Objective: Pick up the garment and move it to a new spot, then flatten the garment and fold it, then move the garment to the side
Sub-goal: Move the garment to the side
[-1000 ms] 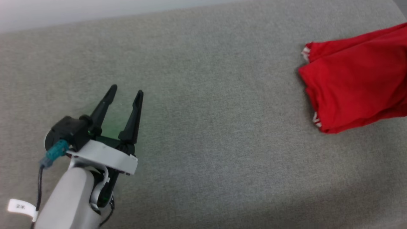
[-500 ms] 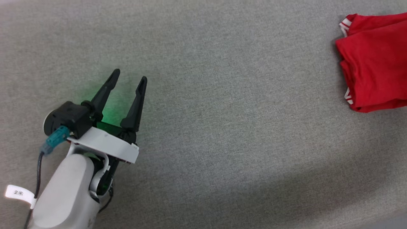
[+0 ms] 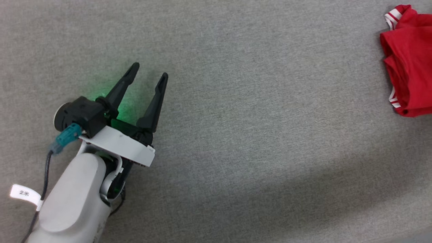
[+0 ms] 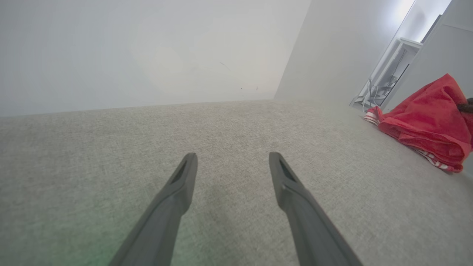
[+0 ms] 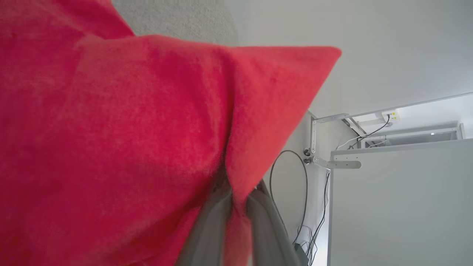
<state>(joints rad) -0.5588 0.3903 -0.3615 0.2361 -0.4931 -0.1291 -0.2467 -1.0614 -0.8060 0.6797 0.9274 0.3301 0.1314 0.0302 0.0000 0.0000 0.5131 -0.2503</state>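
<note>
The left gripper [image 3: 149, 69] hangs low over the grey fabric-covered counter [image 3: 253, 135] at the left of the head view, its two dark fingers [image 3: 153, 101] spread wide with nothing between them; a green glow [image 3: 111, 98] lies on the cloth just beside them; a teal plug [image 3: 65, 138] sits at the wrist and a small white tag [image 3: 22, 194] hangs on its cable. In the left wrist view the same left gripper [image 4: 232, 157] shows both fingers [image 4: 173, 199] well apart above bare counter [image 4: 240, 122], pointing toward a pale wall [image 4: 147, 55]. The garment [image 3: 410, 67], bright red with red-and-white stripe trim at its edges, lies at the far right of the head view, cut by the picture's edge and well apart from the left gripper; from the left wrist the garment [image 4: 425, 122] is bunched at the right, its lower folds resting on the counter and its right side rising to a peak. In the right wrist view the right gripper [image 5: 236, 199] has its grey fingers [image 5: 207, 229] pressed close together, pinching a fold of the garment [image 5: 129, 129], whose cloth spreads up to a pointed corner; a white frame [image 5: 332, 159] and dark cables [image 5: 288, 166] stand behind.
</note>
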